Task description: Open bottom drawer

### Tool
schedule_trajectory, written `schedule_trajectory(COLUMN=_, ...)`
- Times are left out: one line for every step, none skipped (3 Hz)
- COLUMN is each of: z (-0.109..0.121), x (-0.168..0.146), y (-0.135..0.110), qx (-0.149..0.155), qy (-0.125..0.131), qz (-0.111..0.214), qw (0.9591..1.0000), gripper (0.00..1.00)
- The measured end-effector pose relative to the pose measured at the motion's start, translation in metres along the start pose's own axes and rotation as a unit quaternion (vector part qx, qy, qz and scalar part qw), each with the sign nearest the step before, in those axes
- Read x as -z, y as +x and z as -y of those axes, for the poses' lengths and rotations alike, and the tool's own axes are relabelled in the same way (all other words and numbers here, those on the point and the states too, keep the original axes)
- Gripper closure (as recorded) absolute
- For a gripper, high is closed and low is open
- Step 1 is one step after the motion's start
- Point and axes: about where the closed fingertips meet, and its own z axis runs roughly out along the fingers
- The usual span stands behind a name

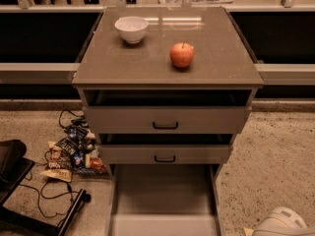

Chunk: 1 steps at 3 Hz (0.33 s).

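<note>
Items in view:

- Cabinet top surface [216,63]: grey-taupe, flat, glossy towards the back.
- White bowl [131,28]: upright, back left of the surface.
- Red apple [182,55]: stem up, right of centre, well apart from the bowl.
- Top drawer [206,120]: tallest front, black bar handle [165,126], standing slightly out with a dark gap above.
- Middle drawer [197,154]: black handle [165,159], also slightly out.
- Heap of snack packets [69,154]: on the speckled floor [275,151], left of the cabinet.
- Black cable [49,200]: looping in front of the heap.
- Black frame [15,181]: far left, cut off by the edge.
</note>
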Motion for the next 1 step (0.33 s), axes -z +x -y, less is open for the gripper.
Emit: schedule_trajectory(z=0.007, x=0.0607, y=0.0179, qx=0.012, qy=0.029, qz=-0.02, qw=0.9993, gripper=0.0)
